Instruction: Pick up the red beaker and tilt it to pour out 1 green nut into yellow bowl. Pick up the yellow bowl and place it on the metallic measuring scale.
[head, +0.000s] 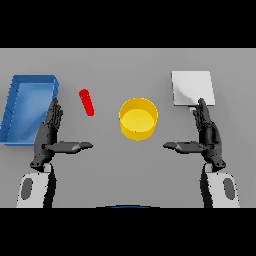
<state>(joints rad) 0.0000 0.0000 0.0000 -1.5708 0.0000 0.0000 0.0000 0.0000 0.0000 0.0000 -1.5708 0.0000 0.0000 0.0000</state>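
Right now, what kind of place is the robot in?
Probably a lab-style test bench: a plain grey table with a red beaker, a yellow bowl and a metal weighing scale.

plain grey table [125,170], even light

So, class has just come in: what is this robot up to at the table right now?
Nothing is being handled yet. The left robot hand and the right robot hand are both open above the grey table, holding nothing. The red beaker sits just ahead of the left robot hand, beside the blue bin. The yellow bowl sits in the middle, untouched. The metallic measuring scale lies at the far right with nothing on it. No green nut can be seen.
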